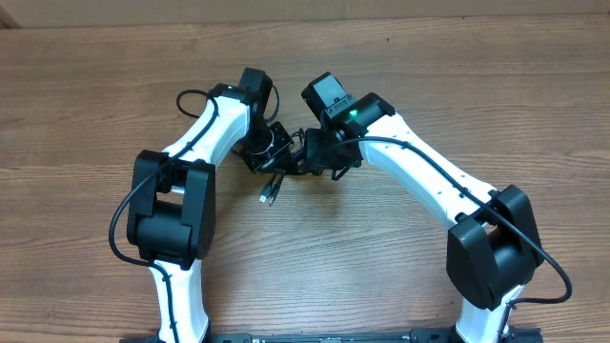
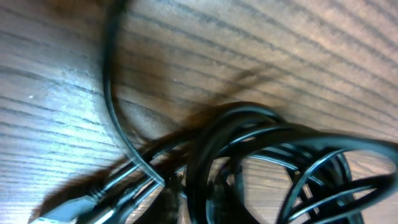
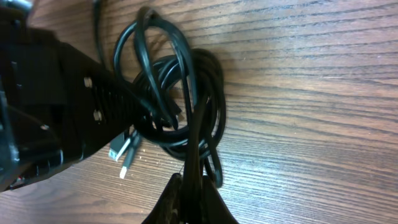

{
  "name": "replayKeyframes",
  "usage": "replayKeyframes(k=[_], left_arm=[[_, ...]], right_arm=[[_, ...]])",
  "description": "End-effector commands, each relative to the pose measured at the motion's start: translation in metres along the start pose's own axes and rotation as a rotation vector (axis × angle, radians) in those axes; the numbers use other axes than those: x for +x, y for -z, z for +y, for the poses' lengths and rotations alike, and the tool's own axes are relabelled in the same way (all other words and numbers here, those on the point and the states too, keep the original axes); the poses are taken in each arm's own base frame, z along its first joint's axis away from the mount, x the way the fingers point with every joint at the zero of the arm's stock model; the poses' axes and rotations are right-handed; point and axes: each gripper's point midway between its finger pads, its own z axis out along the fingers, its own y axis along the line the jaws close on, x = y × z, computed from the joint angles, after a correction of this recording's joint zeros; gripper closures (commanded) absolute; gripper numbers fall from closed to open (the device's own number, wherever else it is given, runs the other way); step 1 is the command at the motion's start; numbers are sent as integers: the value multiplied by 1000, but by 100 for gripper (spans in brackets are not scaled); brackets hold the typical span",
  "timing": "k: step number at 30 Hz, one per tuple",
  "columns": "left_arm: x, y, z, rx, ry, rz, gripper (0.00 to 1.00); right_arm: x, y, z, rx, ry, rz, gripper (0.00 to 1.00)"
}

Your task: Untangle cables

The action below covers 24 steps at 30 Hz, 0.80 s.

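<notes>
Jaws first: my right jaws are clenched on one strand of the cables (image 3: 205, 81), pinched at the bottom edge of the right wrist view. That strand runs straight away from them, up into the knot of loops lying on the worktop (image 3: 311, 93). Just beyond, the left jaws reach in from the opposite side, nose buried in the same loops. Whether they've bitten down on a cord I can't tell, because the tips are hidden. Two plugs (image 3: 124, 155) trail out beneath the left arm (image 3: 56, 106). So the bundle sits between both arms, each touching it. I reckon the pull wants to go apart, along that held strand.
</notes>
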Motion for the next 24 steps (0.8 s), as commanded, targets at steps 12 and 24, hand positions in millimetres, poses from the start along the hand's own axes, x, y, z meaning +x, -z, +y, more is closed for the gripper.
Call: replayKeyframes(k=[12, 24], left_arm=[[6, -3, 9, -33, -32, 5, 96], [10, -3, 13, -47, -28, 19, 96]], right_arm=[[0, 2, 1, -5, 5, -10, 93], [3, -2, -5, 20, 2, -7, 72]])
